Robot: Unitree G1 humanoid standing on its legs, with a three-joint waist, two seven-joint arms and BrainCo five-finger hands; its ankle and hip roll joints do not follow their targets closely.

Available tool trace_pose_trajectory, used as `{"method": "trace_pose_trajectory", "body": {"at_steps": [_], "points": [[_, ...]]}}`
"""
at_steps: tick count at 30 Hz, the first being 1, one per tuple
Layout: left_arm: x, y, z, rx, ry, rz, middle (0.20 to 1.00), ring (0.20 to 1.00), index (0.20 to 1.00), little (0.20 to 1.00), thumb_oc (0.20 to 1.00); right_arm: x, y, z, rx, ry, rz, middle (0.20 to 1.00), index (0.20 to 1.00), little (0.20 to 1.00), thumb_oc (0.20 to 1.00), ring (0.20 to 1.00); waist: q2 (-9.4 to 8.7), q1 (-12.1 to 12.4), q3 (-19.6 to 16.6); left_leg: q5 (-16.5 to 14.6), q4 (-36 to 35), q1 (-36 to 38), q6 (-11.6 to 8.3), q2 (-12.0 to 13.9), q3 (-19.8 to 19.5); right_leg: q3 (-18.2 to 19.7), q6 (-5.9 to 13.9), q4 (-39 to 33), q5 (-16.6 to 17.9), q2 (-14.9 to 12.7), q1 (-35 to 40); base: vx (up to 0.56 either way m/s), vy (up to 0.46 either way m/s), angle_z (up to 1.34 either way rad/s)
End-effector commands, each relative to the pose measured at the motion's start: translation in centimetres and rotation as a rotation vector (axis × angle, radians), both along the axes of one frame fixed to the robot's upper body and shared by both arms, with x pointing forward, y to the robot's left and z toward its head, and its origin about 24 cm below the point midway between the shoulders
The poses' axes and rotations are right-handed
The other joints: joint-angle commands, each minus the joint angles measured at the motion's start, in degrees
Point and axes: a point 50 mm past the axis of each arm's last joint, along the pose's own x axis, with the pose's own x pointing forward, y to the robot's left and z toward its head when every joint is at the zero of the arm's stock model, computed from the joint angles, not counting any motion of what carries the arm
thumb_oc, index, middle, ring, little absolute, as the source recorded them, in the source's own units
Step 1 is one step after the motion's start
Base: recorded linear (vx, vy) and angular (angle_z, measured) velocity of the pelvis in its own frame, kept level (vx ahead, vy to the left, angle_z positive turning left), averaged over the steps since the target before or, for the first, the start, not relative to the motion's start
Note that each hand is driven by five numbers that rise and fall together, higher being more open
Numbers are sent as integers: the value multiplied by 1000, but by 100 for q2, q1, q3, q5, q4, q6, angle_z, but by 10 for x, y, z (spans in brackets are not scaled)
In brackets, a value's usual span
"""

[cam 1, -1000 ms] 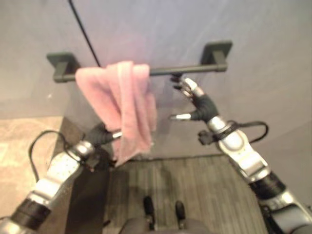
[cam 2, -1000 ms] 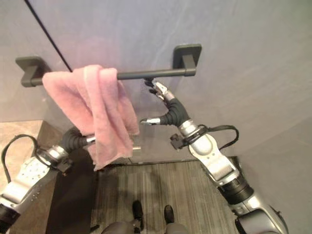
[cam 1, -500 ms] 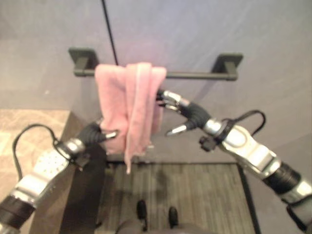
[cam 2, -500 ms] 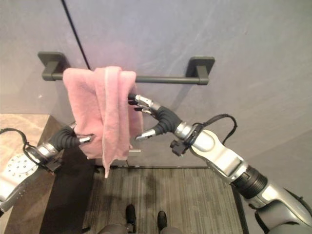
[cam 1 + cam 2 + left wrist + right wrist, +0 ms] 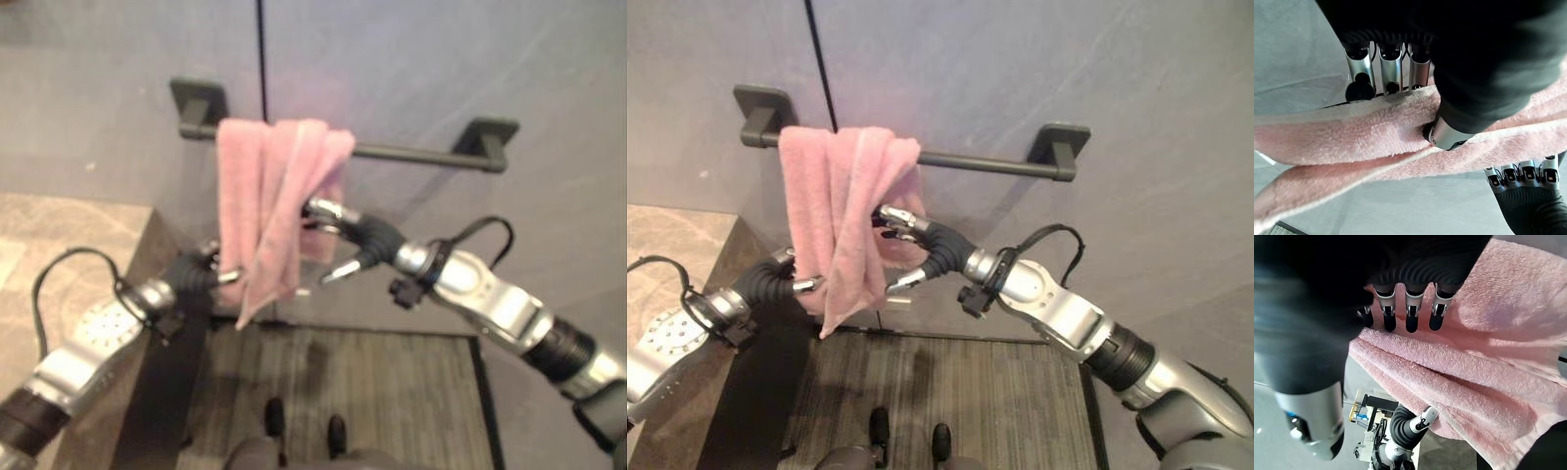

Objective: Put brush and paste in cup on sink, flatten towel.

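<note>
The pink terry towel (image 5: pixel 844 211) hangs bunched in thick folds over the dark metal wall-mounted towel bar (image 5: pixel 991 164), crowded against the bar's left bracket, so that most of the bar to the right of the towel is bare. Its long axis runs straight down from the bar, and a narrow corner trails lowest on its left side.

The left hand (image 5: pixel 795 283) is at the towel's lower left edge. In the left wrist view its thumb presses into the pile from one side and its fingers (image 5: pixel 1390 73) reach over the fold from the other, so it appears to pinch the cloth.

The right hand (image 5: pixel 908 235) is at the towel's right edge, about halfway down from the bar. Its fingers (image 5: pixel 1411 313) are fairly straight with their tips at the fabric, and its thumb stands well apart below, so it is open and has no hold on the towel.

The spreading has to run along the bar, from the left bracket towards the bare right stretch. The right hand lies on that side, so it is the better placed to draw the folds rightward while the left hand anchors the other edge.
</note>
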Motion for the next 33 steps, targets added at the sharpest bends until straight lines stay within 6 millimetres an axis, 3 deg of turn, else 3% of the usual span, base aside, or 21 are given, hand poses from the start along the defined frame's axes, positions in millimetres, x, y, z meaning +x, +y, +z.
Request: {"method": "trace_pose_trajectory", "body": {"at_steps": [1, 9, 25, 26, 27, 28, 29, 33], "points": [[8, 0, 21, 11, -82, -27, 200, 200, 200, 200, 200, 3, 10, 19, 9, -116, 8, 1000, 1000, 1000, 1000, 1000, -102, 127, -141, -835, 72, 86, 238, -179, -169, -405, 344, -11, 34, -390, -94, 6, 35, 3], [8, -3, 18, -14, -78, -19, 200, 200, 200, 200, 200, 22, 11, 9, -38, -122, -92, 1000, 1000, 1000, 1000, 1000, -67, 166, -182, -834, 72, 54, 254, -200, -213, -454, 341, -11, 22, -402, -108, 11, 20, 4], [6, -3, 13, -2, -59, -22, 200, 200, 200, 200, 200, 19, 28, 16, -46, -99, 8, 1000, 1000, 1000, 1000, 1000, -86, 203, -188, -848, 72, 84, 264, -200, -214, -480, 330, -11, 10, -387, -85, 1, 0, 0], [6, -3, 14, 0, -63, -21, 200, 200, 200, 200, 200, 19, 29, 17, -44, -104, 6, 758, 758, 758, 758, 758, -88, 205, -183, -847, 72, 83, 265, -200, -211, -476, 331, -11, 13, -385, -89, 0, 0, 0], [6, -3, 14, 0, -66, -22, 200, 200, 200, 200, 200, 20, 30, 18, -47, -110, 6, 592, 592, 592, 592, 592, -89, 213, -173, -848, 72, 80, 266, -200, -210, -474, 331, -11, 15, -383, -94, 0, 0, 0], [6, -4, 14, -2, -65, -23, 200, 200, 200, 200, 200, 20, 31, 18, -47, -111, 6, 489, 489, 489, 489, 489, -87, 218, -168, -848, 72, 78, 267, -201, -209, -479, 333, -11, 17, -383, -97, 0, 0, 0], [6, -5, 14, -8, -66, -23, 200, 200, 200, 200, 200, 21, 33, 19, -46, -122, 6, 200, 200, 200, 200, 200, -81, 226, -163, -849, 72, 71, 267, -202, -209, -483, 340, -11, 20, -385, -104, 0, 0, 0], [7, -5, 13, -16, -68, -20, 200, 200, 200, 200, 200, 22, 33, 20, -38, -142, -5, 200, 200, 200, 200, 200, -65, 230, -160, -852, 72, 52, 275, -205, -223, -484, 342, -11, 23, -392, -113, 0, 0, 0]]}}
